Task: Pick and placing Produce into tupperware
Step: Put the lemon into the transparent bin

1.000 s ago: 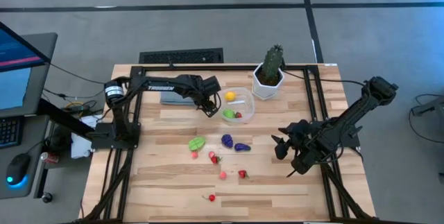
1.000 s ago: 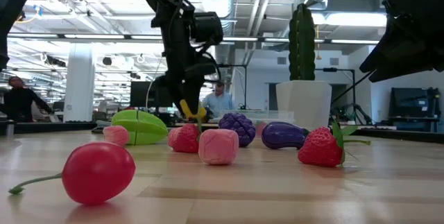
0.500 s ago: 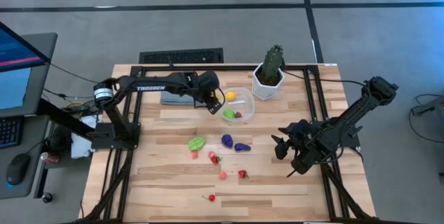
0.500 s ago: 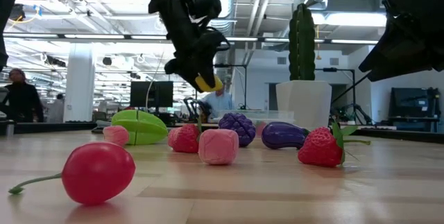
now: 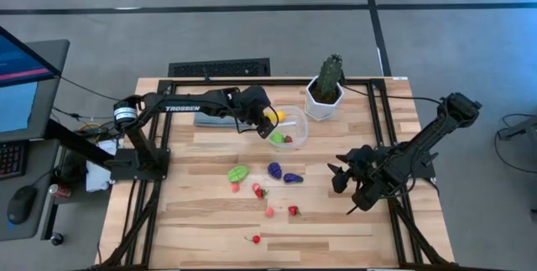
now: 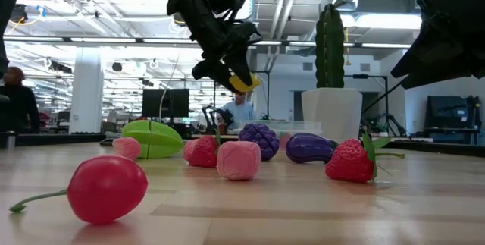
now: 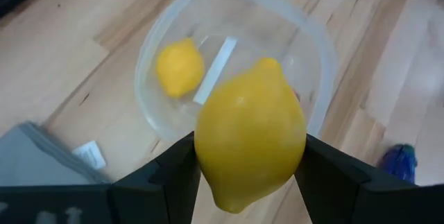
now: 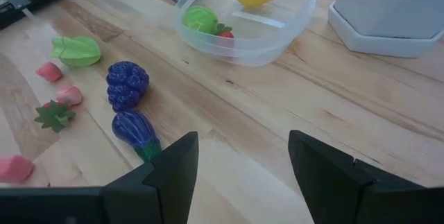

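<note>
Gripping a yellow lemon [image 7: 250, 132] between its two dark fingers [image 7: 177, 175], the left hand [image 5: 265, 117] hangs at the left rim of the tupperware [image 5: 298, 135], in the upper middle of the high view. In the left wrist view the lemon fills the centre of the frame, with the clear round container lying beneath and beyond it on the wooden tabletop [image 5: 201, 221]; a second, smaller lemon [image 7: 180, 67] rests inside, beside a whitish strip on the container's floor. The right wrist view shows the container holding that lemon together with a green piece [image 8: 200, 19] and a small red one [image 8: 225, 34]. Loose produce lies scattered in the middle of the high view, below the container: a green star-shaped piece [image 5: 238, 173], a purple bunch of grapes [image 5: 274, 169], a purple eggplant [image 5: 292, 178], and several small red and pink pieces, the lowest a red cherry [image 5: 256, 239]. The potted cactus [image 5: 327, 86] stands just right of the container, and a folded grey-blue cloth [image 5: 211, 118] lies under the left arm. At the right of the high view the right hand [image 5: 340, 177] waits apart from the produce, its fingers spread and holding nothing.
</note>
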Available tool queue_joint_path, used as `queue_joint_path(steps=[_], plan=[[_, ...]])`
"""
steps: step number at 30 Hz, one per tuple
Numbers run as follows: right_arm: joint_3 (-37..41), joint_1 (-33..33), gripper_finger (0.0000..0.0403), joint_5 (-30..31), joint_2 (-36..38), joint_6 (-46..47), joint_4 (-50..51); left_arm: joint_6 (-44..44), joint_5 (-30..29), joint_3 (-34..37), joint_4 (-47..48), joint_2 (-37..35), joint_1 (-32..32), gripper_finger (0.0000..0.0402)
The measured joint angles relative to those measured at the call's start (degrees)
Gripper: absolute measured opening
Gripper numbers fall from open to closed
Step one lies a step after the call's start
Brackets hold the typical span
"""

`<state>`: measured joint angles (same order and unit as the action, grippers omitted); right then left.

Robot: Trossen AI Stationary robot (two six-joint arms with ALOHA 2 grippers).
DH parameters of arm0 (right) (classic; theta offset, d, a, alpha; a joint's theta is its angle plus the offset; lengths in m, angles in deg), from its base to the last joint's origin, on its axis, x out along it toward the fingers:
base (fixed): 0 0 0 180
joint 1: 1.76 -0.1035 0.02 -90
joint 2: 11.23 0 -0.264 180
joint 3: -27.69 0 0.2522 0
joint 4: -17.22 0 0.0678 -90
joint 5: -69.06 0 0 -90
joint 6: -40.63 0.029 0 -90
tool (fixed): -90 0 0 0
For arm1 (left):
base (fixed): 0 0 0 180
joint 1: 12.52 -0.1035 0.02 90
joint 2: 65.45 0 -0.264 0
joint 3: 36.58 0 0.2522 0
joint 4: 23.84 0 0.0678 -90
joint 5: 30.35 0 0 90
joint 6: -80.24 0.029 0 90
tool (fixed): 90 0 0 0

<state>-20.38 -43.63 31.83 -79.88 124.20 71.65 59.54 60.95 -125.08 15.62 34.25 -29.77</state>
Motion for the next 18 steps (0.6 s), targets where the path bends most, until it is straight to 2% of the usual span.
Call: queue_joint_path(steps=[18], plan=[[0.0, 0.0, 0.0249, 0.0, 0.0, 0.0, -0.6, -1.3, -0.4, 0.0, -6.8, 1.2, -0.4, 0.0194]])
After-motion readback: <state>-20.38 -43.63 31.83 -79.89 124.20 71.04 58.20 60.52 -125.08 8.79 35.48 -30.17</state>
